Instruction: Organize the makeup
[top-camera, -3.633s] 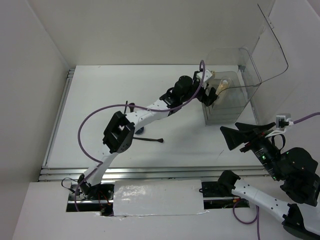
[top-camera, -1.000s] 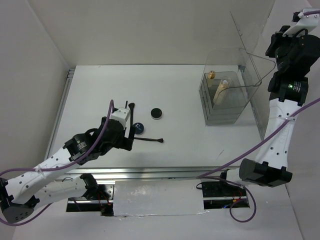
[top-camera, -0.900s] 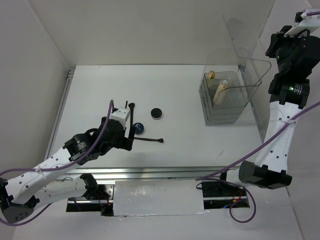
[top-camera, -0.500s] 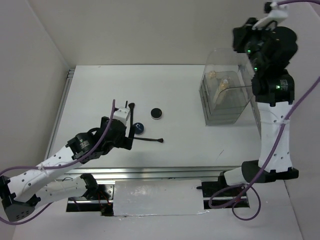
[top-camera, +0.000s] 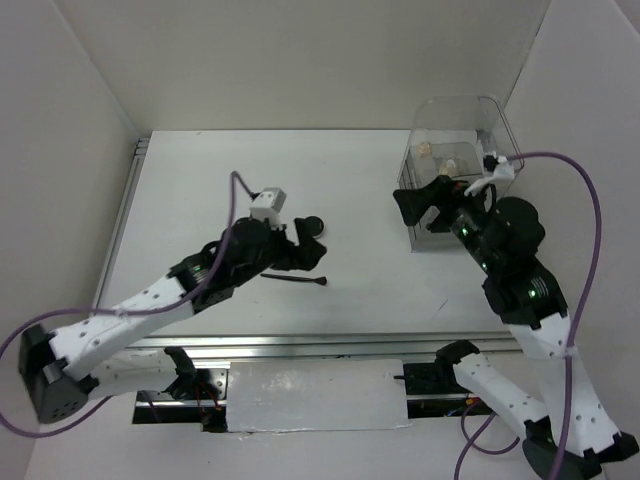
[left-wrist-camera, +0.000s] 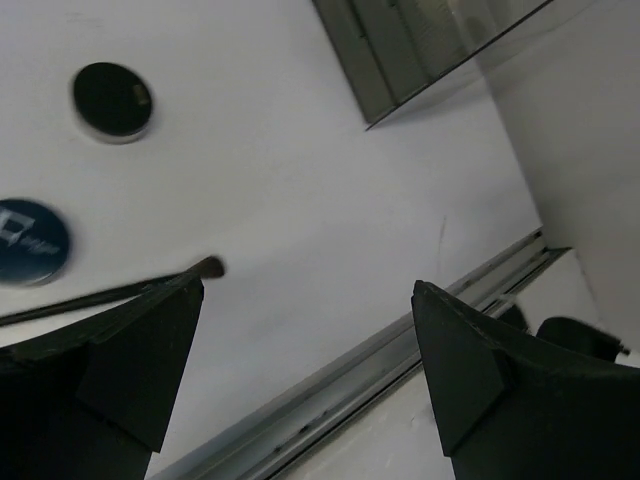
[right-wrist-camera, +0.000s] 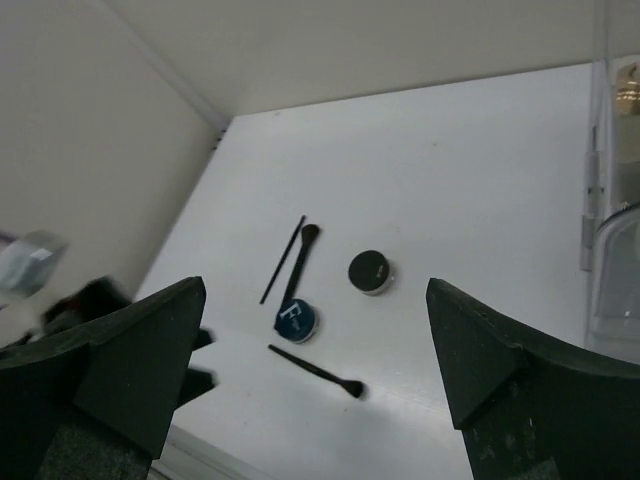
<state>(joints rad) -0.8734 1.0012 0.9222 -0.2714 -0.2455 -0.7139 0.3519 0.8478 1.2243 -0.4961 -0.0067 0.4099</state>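
While all jaws gape wide, the black compact (right-wrist-camera: 369, 271), dark-blue compact (right-wrist-camera: 297, 319) and brushes (right-wrist-camera: 315, 372) lie flat.

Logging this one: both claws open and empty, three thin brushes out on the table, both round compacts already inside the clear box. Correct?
Not quite. The right wrist view shows the black compact and the dark-blue compact lying on the table beside the brushes, not inside the clear box. The rest stands: left claw and right claw are open and empty.

white arms (top-camera: 120, 325), black wedge claws (left-wrist-camera: 308, 290) (right-wrist-camera: 315, 285), purple cables (top-camera: 597, 215)
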